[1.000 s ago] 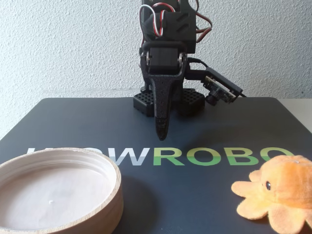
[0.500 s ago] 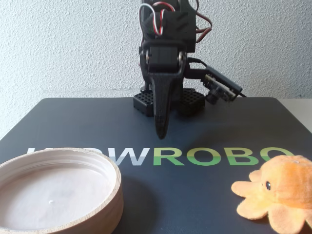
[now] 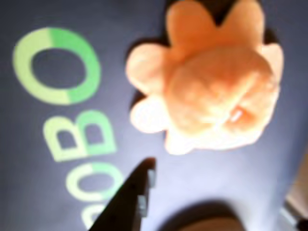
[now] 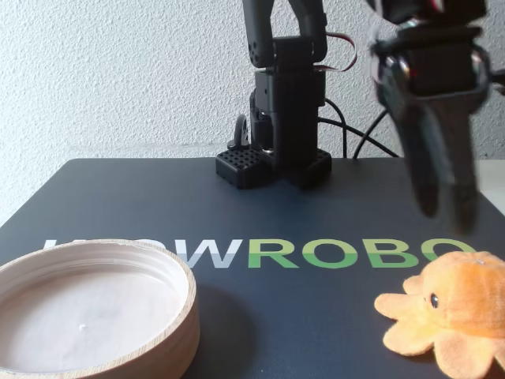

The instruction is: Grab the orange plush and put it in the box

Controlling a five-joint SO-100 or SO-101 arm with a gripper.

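Observation:
The orange plush (image 4: pixel 450 312) is a fuzzy octopus with a black eye. It lies on the dark mat at the front right of the fixed view, untouched. In the wrist view the plush (image 3: pixel 211 82) fills the upper right. My gripper (image 4: pixel 446 221) hangs blurred just above the plush, fingers pointing down with a narrow gap, holding nothing. In the wrist view one dark finger (image 3: pixel 137 197) enters from the bottom edge, short of the plush. The box (image 4: pixel 185 316), round with a light wooden rim and whitish inside, sits at the front left and holds nothing.
The dark mat (image 4: pixel 316 316) carries white and green letters across its middle. The arm's black base (image 4: pixel 276 162) stands at the back centre with cables trailing to the right. A white textured wall is behind.

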